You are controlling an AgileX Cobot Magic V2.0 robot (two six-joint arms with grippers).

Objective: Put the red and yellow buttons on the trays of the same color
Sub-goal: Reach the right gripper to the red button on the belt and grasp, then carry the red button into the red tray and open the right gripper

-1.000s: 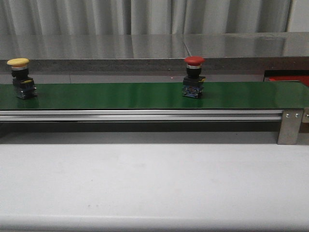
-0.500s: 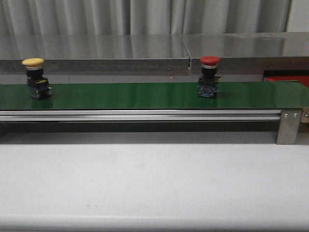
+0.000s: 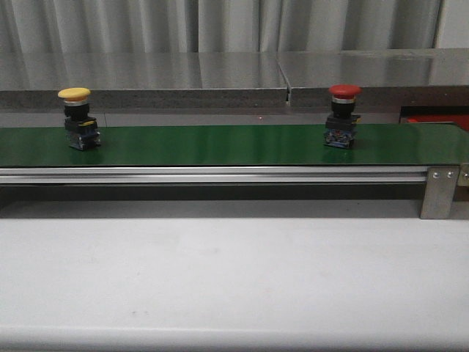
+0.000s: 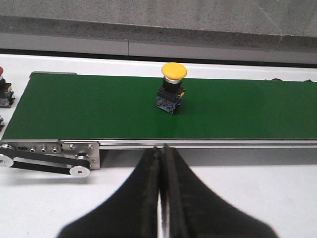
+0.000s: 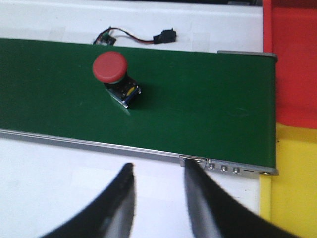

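Observation:
Two buttons stand upright on the green belt [image 3: 220,144]. The yellow button [image 3: 76,117] is toward its left and the red button [image 3: 343,116] toward its right. In the left wrist view the yellow button [image 4: 172,91] sits on the belt, well beyond my left gripper [image 4: 162,148], which is shut with nothing in it. In the right wrist view the red button [image 5: 113,72] is on the belt ahead of my right gripper [image 5: 158,166], which is open and empty over the white table. A red tray [image 5: 295,54] and a yellow tray [image 5: 293,183] lie past the belt's end. Neither gripper shows in the front view.
A metal bracket [image 3: 440,192] holds the belt's right end, and a sliver of the red tray [image 3: 437,119] shows behind it. A small wired connector [image 5: 136,36] lies beyond the belt. Another red-capped part [image 4: 4,91] shows at the edge of the left wrist view.
Both buttons have ridden the belt to the right, by about the same distance each. Neither gripper is in the earlier frames.

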